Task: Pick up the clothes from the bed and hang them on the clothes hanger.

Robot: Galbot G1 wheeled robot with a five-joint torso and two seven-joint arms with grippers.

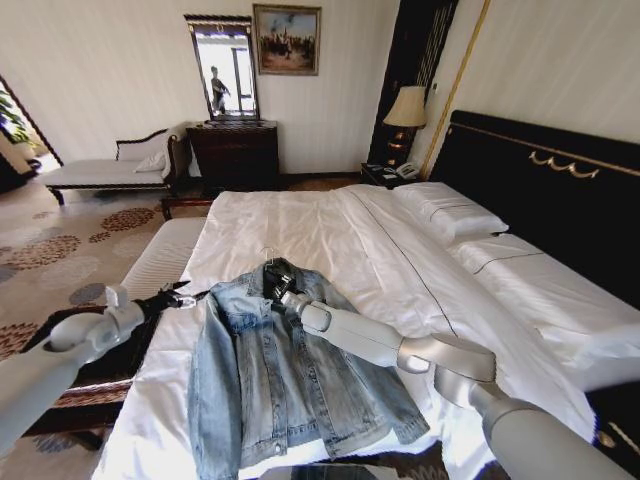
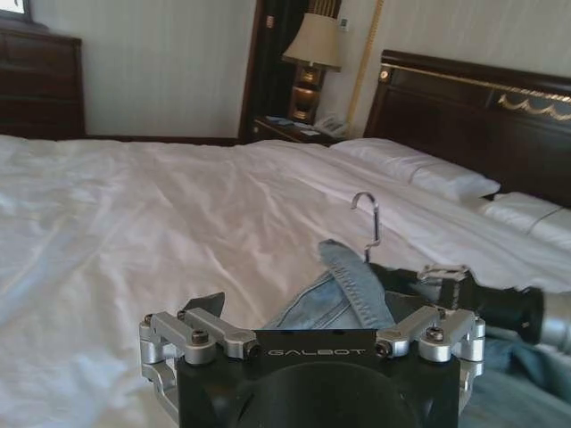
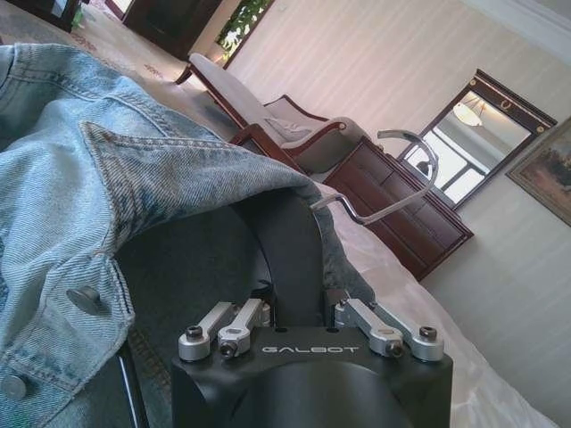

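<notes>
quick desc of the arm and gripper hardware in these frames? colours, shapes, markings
Both arms are smooth rounded light-grey tubular links with bulbous joints: left arm, right arm. Each gripper has a black body with white "GALBOT" lettering and silver machined linkage bars fastened with dark screws: left gripper, right gripper. The fingers are black. No loose cables visible.

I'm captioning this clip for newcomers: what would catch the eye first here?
A faded denim jacket lies spread on the near end of the white bed, its collar round a black hanger with a metal hook. The right gripper is at that collar, and the left gripper hovers beside the jacket's shoulder.
</notes>
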